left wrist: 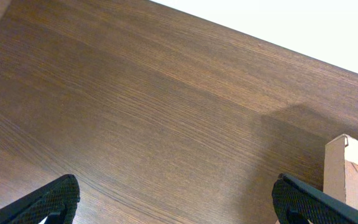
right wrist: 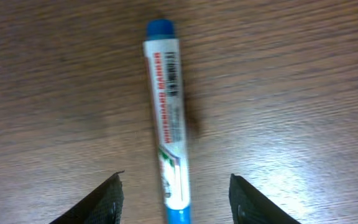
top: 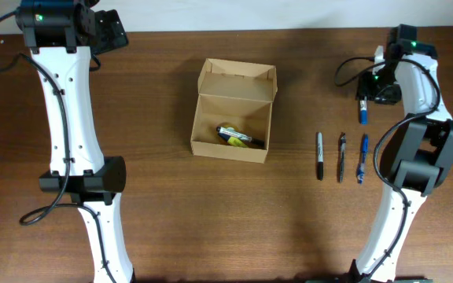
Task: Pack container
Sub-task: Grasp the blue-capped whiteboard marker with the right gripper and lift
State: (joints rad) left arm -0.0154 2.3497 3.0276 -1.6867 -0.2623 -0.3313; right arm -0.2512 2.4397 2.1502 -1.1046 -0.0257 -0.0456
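At mid-table the box [top: 237,86] sits with its flap up and a black-and-white marker [top: 234,136] and a yellow item inside, so packing has begun but, I judge, is far from finished. To its right three pens [top: 340,157] lie in a row, all left to pack. Farther back, a blue marker [right wrist: 165,99] lies between the spread fingers of the right gripper [right wrist: 176,186] (neither finger touches it). The left gripper [left wrist: 178,208] hangs wide apart over bare wood, well apart from the box, holding nothing.
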